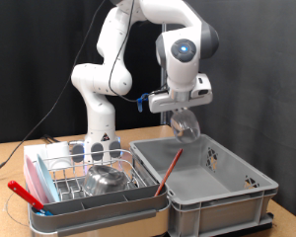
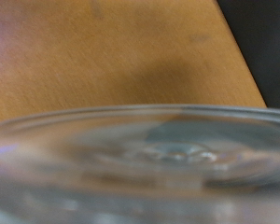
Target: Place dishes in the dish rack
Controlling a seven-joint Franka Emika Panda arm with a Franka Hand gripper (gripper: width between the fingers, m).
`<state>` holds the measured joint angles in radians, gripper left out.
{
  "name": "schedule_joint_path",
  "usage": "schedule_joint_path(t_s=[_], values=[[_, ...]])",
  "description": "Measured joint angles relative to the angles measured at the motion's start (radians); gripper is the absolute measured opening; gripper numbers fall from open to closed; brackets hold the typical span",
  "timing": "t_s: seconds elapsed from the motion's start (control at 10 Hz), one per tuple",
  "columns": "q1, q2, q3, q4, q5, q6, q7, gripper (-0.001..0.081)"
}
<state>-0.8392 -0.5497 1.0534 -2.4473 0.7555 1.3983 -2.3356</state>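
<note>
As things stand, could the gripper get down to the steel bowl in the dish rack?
Probably not yet: the gripper is already holding a clear glass, hanging above the grey crate. The steel bowl lies upside down in the dish rack, with nothing over it.

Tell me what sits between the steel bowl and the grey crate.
In the exterior view, a red stick leans between the steel bowl and grey crate.

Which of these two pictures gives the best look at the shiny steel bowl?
The exterior view: the steel bowl sits in the dish rack. The wrist view misses it, filled by a blurred clear glass held under the gripper.
</note>
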Motion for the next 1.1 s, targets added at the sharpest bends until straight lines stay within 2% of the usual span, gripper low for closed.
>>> schedule_joint_path(t_s=[0.1,0.2,0.3,0.5,0.7,0.9,1.1], values=[[-0.004,0.073,-0.006,0.049,-0.060,-0.148,-0.010,0.0115],[-0.004,0.069,-0.006,0.038,-0.046,-0.090,0.007,0.0115],[-0.012,0.070,0.006,0.029,-0.044,-0.095,0.038,0.0115],[-0.062,0.135,0.052,0.039,-0.045,-0.172,0.096,0.0115],[-0.114,0.239,0.091,0.067,-0.056,-0.249,0.121,0.0115],[-0.131,0.314,0.096,0.107,-0.066,-0.312,0.120,0.0115],[-0.134,0.344,0.092,0.155,-0.072,-0.389,0.112,0.0115]])
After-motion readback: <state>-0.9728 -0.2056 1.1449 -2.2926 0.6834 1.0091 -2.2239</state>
